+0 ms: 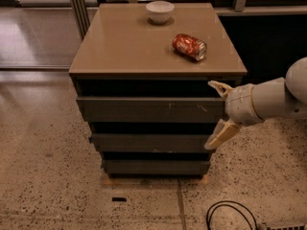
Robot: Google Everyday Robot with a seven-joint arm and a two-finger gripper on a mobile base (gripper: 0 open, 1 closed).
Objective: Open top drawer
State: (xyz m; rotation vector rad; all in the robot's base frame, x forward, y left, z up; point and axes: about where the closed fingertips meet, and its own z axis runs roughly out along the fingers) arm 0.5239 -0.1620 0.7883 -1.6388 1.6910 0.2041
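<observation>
The top drawer [148,109] is the widest dark grey front under the brown cabinet top [124,51], with small pale scratches toward its right side. It stands slightly out from the cabinet body. My gripper [217,115] is at the drawer's right end, open. Its upper finger [218,87] sits at the drawer's top right corner. Its lower finger [221,135] hangs just below the drawer's lower right corner. The arm comes in from the right edge.
A red soda can [190,47] lies on its side on the cabinet top, and a white bowl [159,10] stands at the back. Two narrower drawer fronts [151,143] sit below. A black cable [230,215] lies on the speckled floor at the lower right.
</observation>
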